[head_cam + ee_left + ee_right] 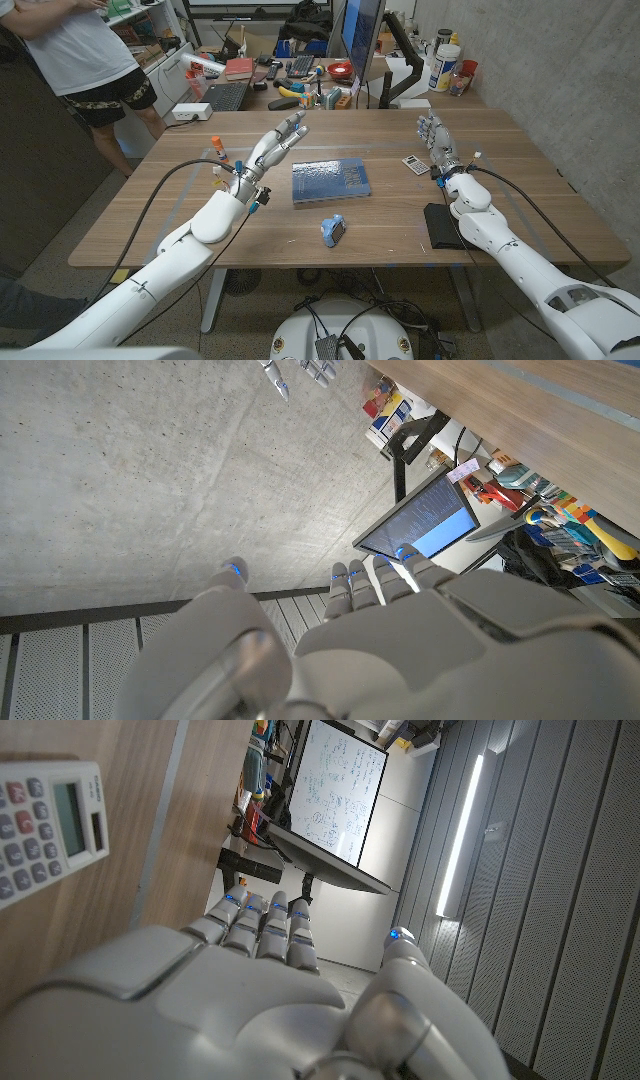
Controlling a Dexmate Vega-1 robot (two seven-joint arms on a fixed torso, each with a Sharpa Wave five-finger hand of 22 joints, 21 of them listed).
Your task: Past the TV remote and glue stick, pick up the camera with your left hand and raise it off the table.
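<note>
The camera [333, 230], small and blue with a dark face, lies on the wooden table [180, 215] near its front edge, just ahead of a blue book [330, 182]. My left hand [275, 146] hovers left of the book with fingers spread and holds nothing; its palm is seen in the left wrist view [420, 645]. The glue stick [217, 147] with an orange cap stands farther left. A black flat object [443, 225] lies beside my right forearm. My right hand [437, 140] stands with fingers straight and empty, next to a calculator [415, 164].
The calculator [45, 820] sits close to my right hand [250, 990]. A person [80, 50] stands at the far left corner. Behind the table is a cluttered desk with a monitor [360, 30] and a laptop [222, 96].
</note>
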